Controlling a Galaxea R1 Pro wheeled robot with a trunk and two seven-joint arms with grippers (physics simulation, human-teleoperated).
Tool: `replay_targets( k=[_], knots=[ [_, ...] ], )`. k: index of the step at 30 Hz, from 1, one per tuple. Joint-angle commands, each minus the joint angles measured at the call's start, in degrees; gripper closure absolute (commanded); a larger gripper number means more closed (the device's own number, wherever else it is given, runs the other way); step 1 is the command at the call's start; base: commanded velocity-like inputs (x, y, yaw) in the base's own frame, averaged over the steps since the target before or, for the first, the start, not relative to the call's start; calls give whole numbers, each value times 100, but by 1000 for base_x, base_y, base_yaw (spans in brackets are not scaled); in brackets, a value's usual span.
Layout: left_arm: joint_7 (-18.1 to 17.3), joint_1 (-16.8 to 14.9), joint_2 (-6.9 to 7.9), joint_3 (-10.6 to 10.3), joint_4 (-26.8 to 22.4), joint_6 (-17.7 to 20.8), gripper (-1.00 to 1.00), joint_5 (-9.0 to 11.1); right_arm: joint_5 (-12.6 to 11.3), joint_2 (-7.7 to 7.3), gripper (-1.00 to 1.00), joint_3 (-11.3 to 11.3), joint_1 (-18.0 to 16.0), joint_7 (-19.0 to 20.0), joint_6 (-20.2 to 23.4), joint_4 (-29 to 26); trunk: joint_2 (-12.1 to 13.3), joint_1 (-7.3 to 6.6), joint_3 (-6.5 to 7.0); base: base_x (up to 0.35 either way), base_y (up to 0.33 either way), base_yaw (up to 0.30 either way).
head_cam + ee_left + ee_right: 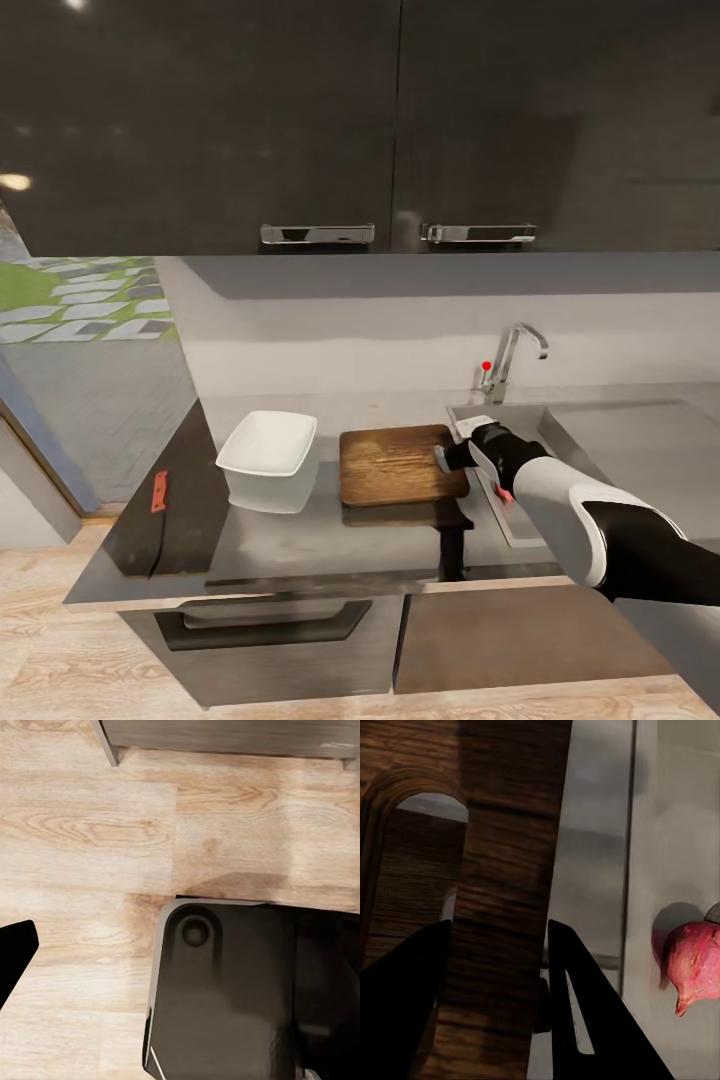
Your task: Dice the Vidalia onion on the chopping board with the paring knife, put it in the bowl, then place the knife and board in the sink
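Your right claw (450, 458) straddles the chopping board (400, 464) at its sink-side edge, the two fingers (585, 1020) set narrowly with the board's handle strip between them; whether they press on the wood, you cannot tell. The right arm reaches in low from the right, forearm slanting across the sink (480, 420). Just beside the claw, down in the basin, lies the Vidalia onion (694, 964), apart from the board. Beyond the board's far side from your claw sits the bowl (268, 445), close to the board, and farther still the paring knife (158, 500) lies on a dark panel at the bench (300, 555) end. The faucet (515, 355) rises behind the claw. Your left claw (11, 960) shows one dark finger over wooden floor (90, 832); its opening you cannot tell.
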Motion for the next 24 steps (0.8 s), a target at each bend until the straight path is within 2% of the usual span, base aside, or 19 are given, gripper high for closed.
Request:
replay_targets(
  k=[1, 18, 24],
  knots=[
    [-21, 1, -5, 16, -8, -6, -100, 19, 67, 0, 100, -47, -3, 63, 33, -15, -12, 4, -11, 0, 0, 0],
    [-21, 0, -5, 17, -8, -8, -100, 20, 64, 4, 100, -47, 0, 138, 42, -11, -12, 4, -11, 0, 0, 0],
    [-21, 1, -5, 17, -8, -7, -100, 19, 62, -1, 100, -47, -1, 297, 42, -11, -12, 4, -11, 0, 0, 0]
  ],
)
